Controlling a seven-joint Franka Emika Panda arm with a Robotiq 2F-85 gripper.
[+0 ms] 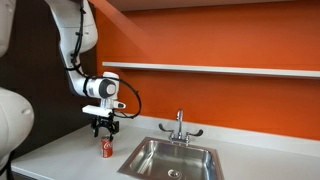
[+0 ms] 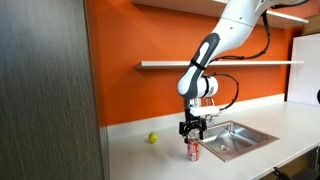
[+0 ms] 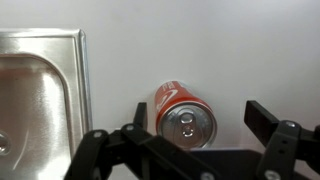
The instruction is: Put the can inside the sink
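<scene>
The red can (image 1: 107,148) stands upright on the white counter, just beside the sink (image 1: 172,158), a steel basin with a chrome faucet (image 1: 180,126). In the other exterior view the can (image 2: 194,150) stands to the left of the sink (image 2: 232,138). My gripper (image 1: 105,131) (image 2: 193,131) hangs open directly above the can, fingers not touching it. In the wrist view the can's silvery top (image 3: 188,123) lies between my spread fingers (image 3: 198,115), and the sink's rim (image 3: 80,70) is at the left.
A small yellow-green ball (image 2: 153,138) lies on the counter away from the can. An orange wall with a white shelf (image 1: 220,69) runs behind. A dark cabinet (image 2: 45,90) stands at one end of the counter.
</scene>
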